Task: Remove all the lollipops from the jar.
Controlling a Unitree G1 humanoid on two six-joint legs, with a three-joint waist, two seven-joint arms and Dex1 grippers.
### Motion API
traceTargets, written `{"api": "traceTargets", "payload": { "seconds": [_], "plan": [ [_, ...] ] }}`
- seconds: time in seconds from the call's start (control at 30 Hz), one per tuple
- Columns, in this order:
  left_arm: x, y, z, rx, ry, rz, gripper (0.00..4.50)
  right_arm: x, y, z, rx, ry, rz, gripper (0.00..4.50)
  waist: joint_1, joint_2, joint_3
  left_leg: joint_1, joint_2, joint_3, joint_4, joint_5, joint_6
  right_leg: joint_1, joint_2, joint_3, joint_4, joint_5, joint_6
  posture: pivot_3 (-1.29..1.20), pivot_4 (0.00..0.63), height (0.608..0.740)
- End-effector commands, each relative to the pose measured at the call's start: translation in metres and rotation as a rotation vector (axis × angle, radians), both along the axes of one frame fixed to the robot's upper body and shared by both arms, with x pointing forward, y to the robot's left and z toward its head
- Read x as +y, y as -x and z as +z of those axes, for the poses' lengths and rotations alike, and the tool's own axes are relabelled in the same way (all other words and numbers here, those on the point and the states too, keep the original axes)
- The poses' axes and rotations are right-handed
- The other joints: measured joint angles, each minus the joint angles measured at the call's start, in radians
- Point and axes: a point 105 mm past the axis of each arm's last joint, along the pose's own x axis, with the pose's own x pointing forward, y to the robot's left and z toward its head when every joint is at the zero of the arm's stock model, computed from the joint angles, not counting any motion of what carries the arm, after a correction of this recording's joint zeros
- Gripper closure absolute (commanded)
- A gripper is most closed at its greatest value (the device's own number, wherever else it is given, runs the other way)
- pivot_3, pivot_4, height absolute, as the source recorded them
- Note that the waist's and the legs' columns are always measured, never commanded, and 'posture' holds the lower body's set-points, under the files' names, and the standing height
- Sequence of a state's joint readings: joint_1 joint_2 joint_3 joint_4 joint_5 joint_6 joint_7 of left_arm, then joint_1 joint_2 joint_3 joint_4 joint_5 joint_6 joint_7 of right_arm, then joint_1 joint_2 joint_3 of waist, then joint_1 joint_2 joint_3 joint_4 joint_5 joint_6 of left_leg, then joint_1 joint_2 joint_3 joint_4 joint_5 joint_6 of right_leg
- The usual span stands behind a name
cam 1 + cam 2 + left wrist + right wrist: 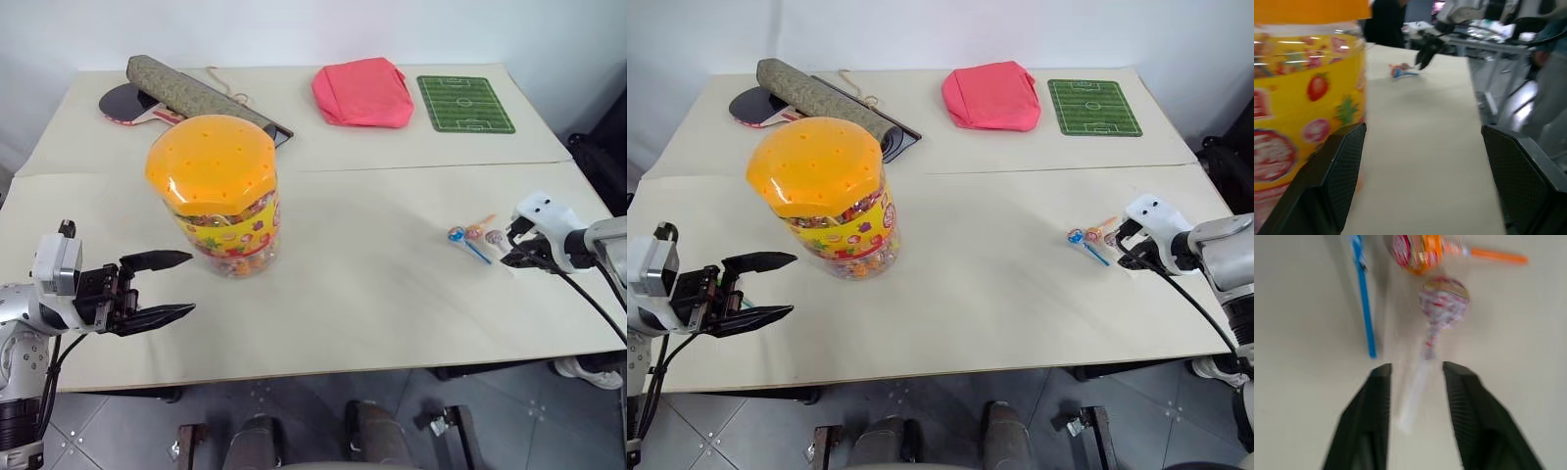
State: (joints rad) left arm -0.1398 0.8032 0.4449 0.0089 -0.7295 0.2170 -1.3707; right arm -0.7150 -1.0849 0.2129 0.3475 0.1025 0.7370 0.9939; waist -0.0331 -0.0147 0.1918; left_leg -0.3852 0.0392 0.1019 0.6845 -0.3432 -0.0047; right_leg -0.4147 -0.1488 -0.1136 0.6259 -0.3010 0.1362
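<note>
Nearest the camera, the left gripper (168,288), two black fingers spread wide and empty, hovers level just beside the large clear plastic jar (230,240) with its yellow candy-print label and wide orange lid dotted with small holes (211,162). The jar stands upright on the pale beige table (343,294), lid in place. At the table's right edge the right gripper (511,251) angles down over three small wrapped lollipops (474,235) lying loose on the surface, well apart from the jar. Its jaws stand partly apart around the white stick of a pale pink-and-white lollipop (1442,301), which lies between them and appears let go rather than gripped. Three candies, then, are out; whether a fourth sits among the sweets showing through the jar's wall cannot be told, so at least one pick probably remains.

The right wrist view shows what the head views only hint at: the white-sticked candy, an orange-and-pink lollipop on an orange stick (1418,254) just beyond it, and a blue stick (1364,298) beside them. The left wrist view shows the jar's label close up and, across the table, the right gripper above the little pile.

At the far edge lie a table-tennis paddle (132,103) under a rolled olive mat (191,93), a red fabric pouch (362,93) and a small green football-pitch mat (465,103).
</note>
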Motion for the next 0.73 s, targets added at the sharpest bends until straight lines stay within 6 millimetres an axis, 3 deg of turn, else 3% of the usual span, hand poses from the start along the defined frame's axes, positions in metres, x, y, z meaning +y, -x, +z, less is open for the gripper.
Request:
{"api": "traceTargets", "payload": {
  "seconds": [0.03,0.07,0.17,0.2,0.27,0.37,0.47,0.57,0.73],
  "plan": [
    [0.02,-0.006,0.0,-0.035,-0.054,0.149,0.53,-0.004,0.003,0.036,-0.134,0.012,0.045,1.53,0.004,0.0,0.0,0.0,0.0,0.0,0.0,0.0,0.0,0.0,0.0,0.0,0.0,0.0,0.0,0.0,0.15,0.74],
    [0.024,-0.008,-0.002,-0.031,-0.074,0.184,0.53,0.002,0.006,0.042,-0.161,0.002,0.1,1.19,0.006,0.0,0.0,0.0,0.0,0.0,0.0,0.0,0.0,0.0,0.0,0.0,0.0,0.0,0.0,0.0,0.15,0.74],
    [0.045,-0.011,-0.016,0.002,-0.179,0.337,0.53,0.069,0.032,0.07,-0.34,-0.198,0.571,0.17,0.009,0.0,0.0,-0.001,0.0,-0.002,-0.001,0.0,0.0,0.0,0.0,-0.002,-0.001,0.0,0.0,0.0,0.15,0.74],
    [0.053,-0.012,-0.018,0.01,-0.184,0.387,0.53,0.094,0.047,0.081,-0.432,-0.326,0.751,0.03,0.008,0.0,0.0,0.0,0.0,-0.002,-0.001,0.0,0.0,0.001,0.0,-0.003,-0.001,0.0,0.0,0.0,0.15,0.74],
    [0.068,-0.013,-0.023,0.018,-0.18,0.47,0.53,0.117,0.059,0.085,-0.56,-0.465,0.89,0.03,0.004,0.0,0.0,0.0,0.001,-0.003,-0.001,0.0,0.0,0.002,0.001,-0.003,-0.001,0.0,0.0,0.0,0.15,0.74],
    [0.08,-0.013,-0.037,0.013,-0.188,0.58,0.53,0.139,0.051,0.041,-0.541,-0.476,0.947,0.03,0.005,-0.001,-0.001,0.002,0.001,-0.002,0.001,0.0,0.0,0.005,0.001,-0.003,-0.001,0.001,0.0,0.0,0.15,0.74],
    [0.072,-0.017,-0.042,-0.012,-0.19,0.651,0.53,0.161,0.052,0.0,-0.517,-0.478,1.044,0.03,0.012,-0.003,-0.002,0.002,0.001,-0.003,0.001,0.0,0.0,0.005,0.0,-0.003,-0.001,0.002,0.0,0.0,0.15,0.74],
    [0.063,-0.02,-0.043,-0.039,-0.18,0.691,0.53,0.172,0.045,-0.011,-0.556,-0.494,1.042,0.03,0.014,-0.003,-0.002,0.001,0.0,-0.004,0.002,0.0,0.0,0.004,0.0,-0.004,0.001,0.002,0.0,0.0,0.15,0.74],
    [0.046,-0.012,-0.038,-0.064,-0.152,0.686,0.53,0.173,0.046,-0.022,-0.595,-0.504,1.014,0.03,0.01,-0.003,-0.002,0.001,0.001,-0.006,0.005,0.0,0.0,0.005,0.0,-0.004,0.002,0.002,0.0,0.0,0.15,0.74]
  ]
}}
